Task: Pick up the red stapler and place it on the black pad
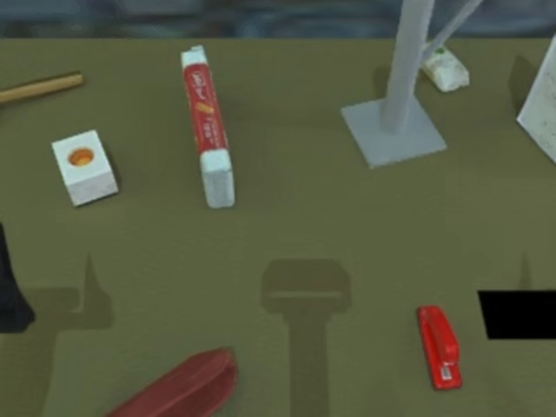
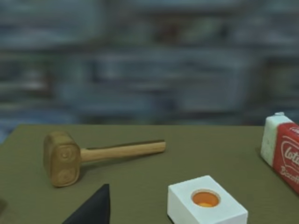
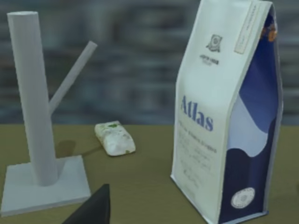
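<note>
- Currently the red stapler point(image 1: 439, 346) lies flat near the table's front right, white label end toward the front edge, untouched.
- The black pad point(image 1: 519, 314) sits just right of it — apart, running off the right edge.
- Left gripper point(image 2: 93, 207) and right gripper point(image 3: 93, 205) show only a dark tip each; whether they stand wide or narrow I cannot tell.
- Risk: the stapler is slim and low, so an off-centre pinch could skid or twist it.
- Risk: the pad is partly out of view, so a release too far right may overhang it.

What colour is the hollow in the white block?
Orange, clearest in the left wrist view: white block.
</note>
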